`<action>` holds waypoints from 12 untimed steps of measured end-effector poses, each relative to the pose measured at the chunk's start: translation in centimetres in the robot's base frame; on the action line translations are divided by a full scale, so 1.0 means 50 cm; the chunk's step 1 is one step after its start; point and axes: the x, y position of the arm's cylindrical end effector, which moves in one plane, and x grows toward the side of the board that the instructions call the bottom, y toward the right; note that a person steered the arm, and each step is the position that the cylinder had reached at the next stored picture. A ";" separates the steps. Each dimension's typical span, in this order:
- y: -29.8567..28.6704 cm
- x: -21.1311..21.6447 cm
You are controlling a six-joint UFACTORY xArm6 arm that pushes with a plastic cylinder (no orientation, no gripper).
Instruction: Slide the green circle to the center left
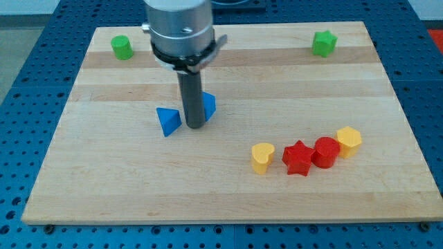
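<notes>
The green circle (122, 47) stands near the top left corner of the wooden board (228, 187). My tip (194, 126) is down on the board near the middle, well below and to the right of the green circle. The tip sits between a blue triangle (168, 121) just to its left and a second blue block (208, 104) partly hidden behind the rod on its right.
A green star (323, 43) lies near the top right corner. At the lower right sit a yellow heart (262, 157), a red star (298, 158), a red cylinder (326, 151) and a yellow block (349, 140) in a row.
</notes>
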 end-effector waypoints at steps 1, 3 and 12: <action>-0.035 -0.067; -0.041 -0.073; -0.098 -0.208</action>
